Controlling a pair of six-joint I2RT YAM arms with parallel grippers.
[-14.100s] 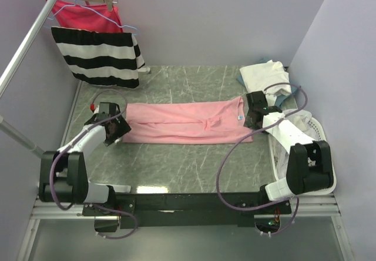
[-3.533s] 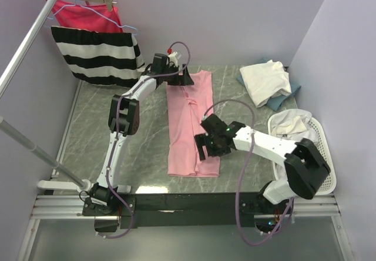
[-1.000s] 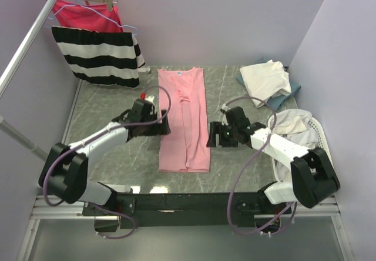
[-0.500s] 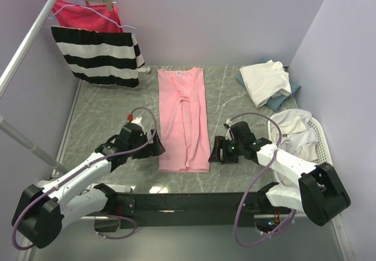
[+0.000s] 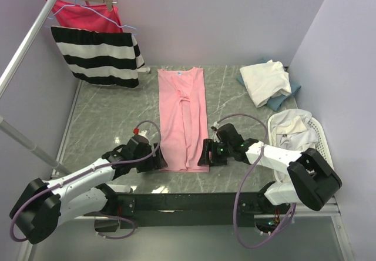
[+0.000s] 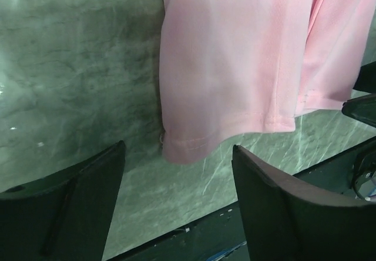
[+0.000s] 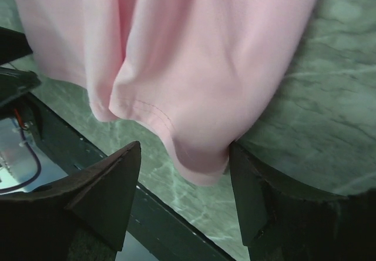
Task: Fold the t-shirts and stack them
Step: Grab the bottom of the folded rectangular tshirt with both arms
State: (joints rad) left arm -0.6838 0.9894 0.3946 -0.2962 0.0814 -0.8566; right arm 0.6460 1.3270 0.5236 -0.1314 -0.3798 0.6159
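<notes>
Left pincer [image 6: 177, 149] and right pincer [image 7: 185, 146], both spread, sit at the near corners of the pink t-shirt [image 5: 182, 114], which stretches away from them.

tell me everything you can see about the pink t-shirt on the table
The pink t-shirt is light pink and looks like soft knit. It is folded lengthwise into a narrow strip, its sides turned in to meet along the middle. It lies flat on the green marbled table, neckline at the far end, stitched hem toward the arms. A small bunch sits partway down the centre. The left gripper and right gripper each straddle a near hem corner, jaws open, neither visibly pinching it.
</notes>
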